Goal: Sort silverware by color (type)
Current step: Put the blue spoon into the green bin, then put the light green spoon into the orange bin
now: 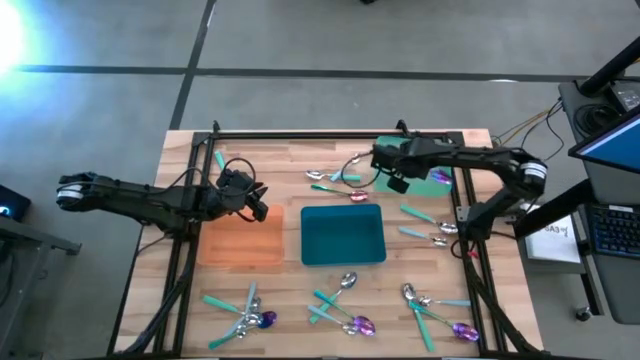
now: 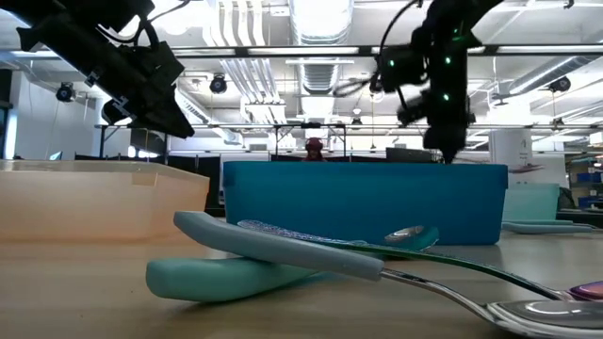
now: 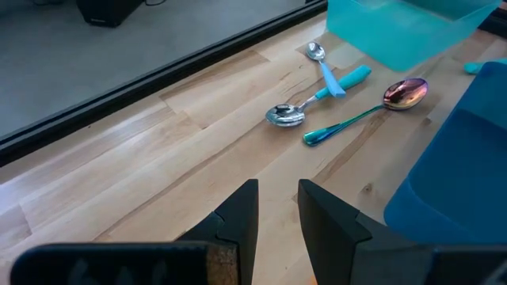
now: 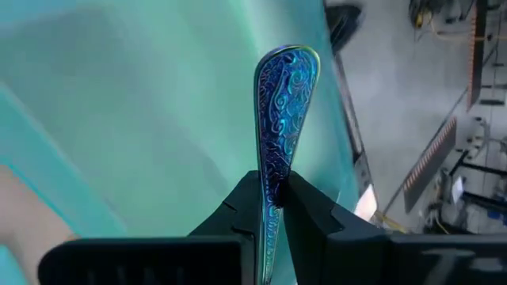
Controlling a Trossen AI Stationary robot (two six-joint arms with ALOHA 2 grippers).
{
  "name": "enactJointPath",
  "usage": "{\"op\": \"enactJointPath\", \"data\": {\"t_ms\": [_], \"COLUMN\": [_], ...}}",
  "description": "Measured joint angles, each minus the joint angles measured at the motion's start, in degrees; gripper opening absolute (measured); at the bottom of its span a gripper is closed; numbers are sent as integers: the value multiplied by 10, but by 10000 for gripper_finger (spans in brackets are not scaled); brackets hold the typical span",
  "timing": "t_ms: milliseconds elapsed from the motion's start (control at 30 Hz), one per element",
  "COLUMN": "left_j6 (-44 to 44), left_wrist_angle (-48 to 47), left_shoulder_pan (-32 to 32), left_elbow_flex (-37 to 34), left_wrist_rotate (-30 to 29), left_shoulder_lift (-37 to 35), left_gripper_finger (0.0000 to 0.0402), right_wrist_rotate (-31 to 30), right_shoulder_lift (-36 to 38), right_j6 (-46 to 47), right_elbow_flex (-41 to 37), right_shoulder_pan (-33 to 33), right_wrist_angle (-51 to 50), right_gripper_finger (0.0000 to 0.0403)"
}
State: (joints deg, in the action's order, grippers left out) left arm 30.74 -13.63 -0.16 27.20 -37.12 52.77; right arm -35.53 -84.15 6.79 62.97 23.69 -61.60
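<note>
My right gripper (image 4: pixel 275 207) is shut on an iridescent blue-purple piece of silverware (image 4: pixel 281 111) and hangs over the pale green tray (image 4: pixel 142 119) at the far right (image 1: pixel 441 178). The patterned handle shows; the purple head shows too. My left gripper (image 3: pixel 278 207) waits above the orange tray (image 1: pixel 240 243), fingers slightly apart with nothing between them. Teal-handled and iridescent spoons and forks lie on the wood: a group beyond the teal tray (image 1: pixel 335 182), some at the right (image 1: pixel 425 225), and more along the near edge (image 1: pixel 345 310). My right gripper pinches the iridescent handle (image 4: pixel 272 180) at its narrow part between the two fingers. The wide patterned end (image 4: pixel 287 63) sticks out past the fingertips. The piece is lifted clear above the green tray.
The teal tray (image 1: pixel 342 235) stands in the table's middle between the orange and green ones. A black frame rail (image 1: pixel 340 133) runs along the far edge. In the low view, teal-handled pieces (image 2: pixel 283 254) lie crossed close to the near edge.
</note>
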Motion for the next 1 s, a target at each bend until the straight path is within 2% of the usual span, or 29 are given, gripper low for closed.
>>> {"op": "enactJointPath", "data": {"t_ms": [167, 400, 533, 600, 700, 767, 867, 1000], "left_j6": [0, 0, 0, 0, 0, 0, 0, 0], "left_wrist_angle": [0, 3, 3, 3, 3, 3, 3, 3], "left_shoulder_pan": [0, 0, 0, 0, 0, 0, 0, 0], "left_elbow_flex": [0, 0, 0, 0, 0, 0, 0, 0], "left_wrist_rotate": [0, 0, 0, 0, 0, 0, 0, 0], "left_shoulder_lift": [0, 0, 0, 0, 0, 0, 0, 0], "left_gripper_finger": [75, 75, 75, 75, 75, 75, 75, 75], "right_wrist_rotate": [0, -2, 2, 51, 194, 269, 310, 315], "right_shoulder_lift": [1, 36, 57, 67, 81, 89, 98, 99], "right_j6": [31, 50, 59, 74, 103, 116, 134, 165], "right_elbow_flex": [-23, -27, -27, -27, -29, -36, -58, -95], "right_shoulder_pan": [0, 0, 0, 0, -1, -9, -32, -67], "right_wrist_angle": [0, 5, 5, 2, 2, 2, 1, -7], "right_gripper_finger": [46, 99, 107, 106, 100, 96, 89, 82]}}
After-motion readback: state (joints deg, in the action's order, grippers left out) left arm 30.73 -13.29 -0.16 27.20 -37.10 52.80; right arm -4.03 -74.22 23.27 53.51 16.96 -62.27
